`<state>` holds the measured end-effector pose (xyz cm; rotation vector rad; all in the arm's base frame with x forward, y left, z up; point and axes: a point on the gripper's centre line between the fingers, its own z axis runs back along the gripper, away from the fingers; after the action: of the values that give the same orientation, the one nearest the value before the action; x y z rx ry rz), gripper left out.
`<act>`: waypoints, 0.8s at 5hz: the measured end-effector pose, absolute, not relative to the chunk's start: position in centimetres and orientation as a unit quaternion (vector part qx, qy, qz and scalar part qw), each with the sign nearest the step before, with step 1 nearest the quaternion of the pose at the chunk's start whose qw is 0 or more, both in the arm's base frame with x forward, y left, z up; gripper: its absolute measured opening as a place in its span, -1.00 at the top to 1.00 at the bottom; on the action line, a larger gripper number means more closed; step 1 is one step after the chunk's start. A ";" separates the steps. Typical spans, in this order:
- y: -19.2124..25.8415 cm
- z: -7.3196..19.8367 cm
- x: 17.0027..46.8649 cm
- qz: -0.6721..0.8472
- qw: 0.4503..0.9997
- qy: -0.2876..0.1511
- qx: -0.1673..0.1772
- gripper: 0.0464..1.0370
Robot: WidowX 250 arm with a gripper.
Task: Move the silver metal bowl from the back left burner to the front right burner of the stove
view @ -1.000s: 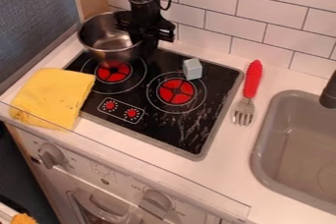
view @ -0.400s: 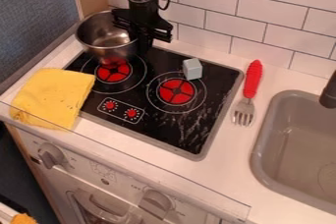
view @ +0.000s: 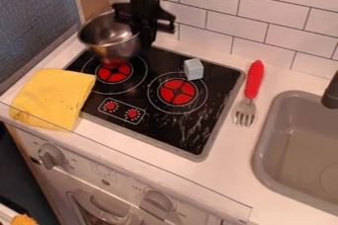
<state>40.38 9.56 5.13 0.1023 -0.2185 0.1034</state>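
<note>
Metal pot (view: 109,46), at the back left corner of the black cooktop (view: 155,128), mouth upward; whether resting there or slightly raised, impossible to tell. Right beside the pot's right side, over the cooktop's back left part, the black gripper (view: 147,40), pointing down from the arm above. Closed, gripping the rim.

On the cooktop's left half, just in front of the pot, a red burner (view: 113,72); nearer the cooktop's middle, a second red burner (view: 178,92). Just behind that one, toward the cooktop's back right, a small pale blue-grey block (view: 193,69). By the cooktop's front left, two red printed dials (view: 122,110).

Along the cooktop's left edge, a folded yellow cloth (view: 53,98). To the cooktop's right, on the white counter (view: 221,179), a fork (view: 250,88) with red handle toward the wall and tines toward the front. Farther right of the cooktop, a grey sink (view: 267,145). Behind the cooktop, a white tiled wall (view: 254,19) — below its front, an oven front with knobs (view: 105,179).
</note>
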 end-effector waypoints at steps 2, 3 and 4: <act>4.3 8.7 38.3 0.017 0.989 -0.133 0.059 0.92; 1.7 10.1 36.0 0.004 0.986 -0.153 0.060 0.92; -1.5 8.5 33.8 -0.023 0.989 -0.143 0.042 0.92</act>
<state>33.80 -1.48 8.45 0.0852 -0.2869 -0.0459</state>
